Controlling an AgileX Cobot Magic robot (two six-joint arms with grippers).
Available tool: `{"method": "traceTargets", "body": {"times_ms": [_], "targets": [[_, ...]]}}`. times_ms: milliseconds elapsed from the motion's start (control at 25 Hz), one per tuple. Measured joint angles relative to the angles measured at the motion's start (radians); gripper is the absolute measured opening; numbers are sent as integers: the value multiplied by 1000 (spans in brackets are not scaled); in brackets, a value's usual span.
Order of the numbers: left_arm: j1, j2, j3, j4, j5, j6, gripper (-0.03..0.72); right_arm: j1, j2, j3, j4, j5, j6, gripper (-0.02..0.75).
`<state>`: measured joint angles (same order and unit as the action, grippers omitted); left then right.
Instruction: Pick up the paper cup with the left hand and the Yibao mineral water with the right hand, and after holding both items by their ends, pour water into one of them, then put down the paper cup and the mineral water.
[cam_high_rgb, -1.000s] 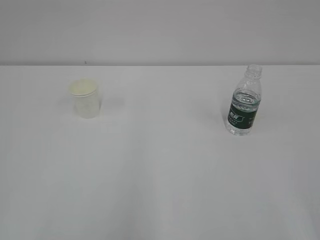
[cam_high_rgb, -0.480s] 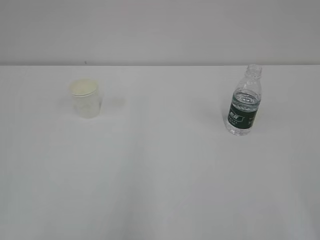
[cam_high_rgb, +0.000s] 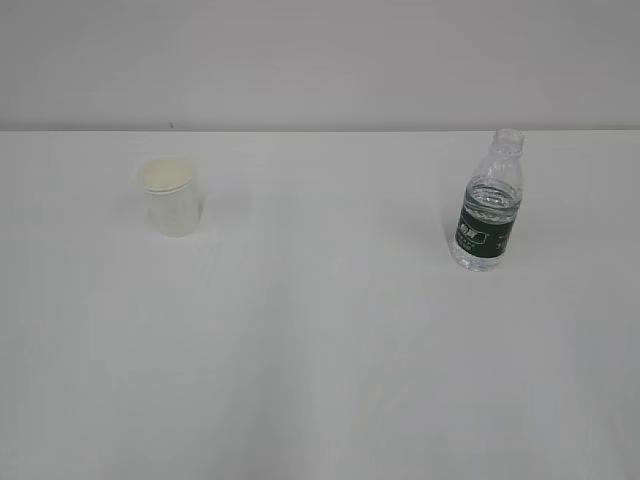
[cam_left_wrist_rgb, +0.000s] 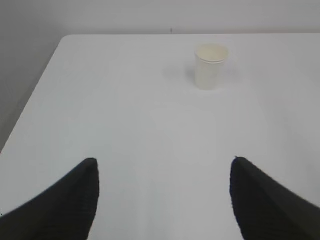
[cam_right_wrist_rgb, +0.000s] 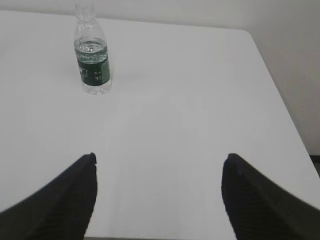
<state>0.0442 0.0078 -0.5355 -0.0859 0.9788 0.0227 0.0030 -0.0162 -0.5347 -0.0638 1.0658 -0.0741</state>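
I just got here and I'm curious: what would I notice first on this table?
You'd spot the bottle first, standing on the right of the white table, with a dark green label, no cap, and water inside. Next comes the small cream cup, upright on the left, far from the bottle. Nothing touches either: the left hand and right hand wait open, well short of them.

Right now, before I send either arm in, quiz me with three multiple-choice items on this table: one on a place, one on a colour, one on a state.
1. In the exterior view, the paper cup stands:
A. left
B. right
C. middle

2. The label of the Yibao mineral water is:
A. red
B. dark green
C. yellow

3. The left hand is:
A. shut on the cup
B. shut, empty
C. open, empty

Answers: 1 A, the cup is left and the bottle right. 2 B, a green band with white print. 3 C, its fingers stand wide apart, well short of the cup.
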Motion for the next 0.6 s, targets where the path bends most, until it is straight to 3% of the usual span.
{"method": "traceTargets", "body": {"times_ms": [600], "targets": [[0,0,0,-35,-85,0,583,0,0,20,85,-169,0,588]]}}
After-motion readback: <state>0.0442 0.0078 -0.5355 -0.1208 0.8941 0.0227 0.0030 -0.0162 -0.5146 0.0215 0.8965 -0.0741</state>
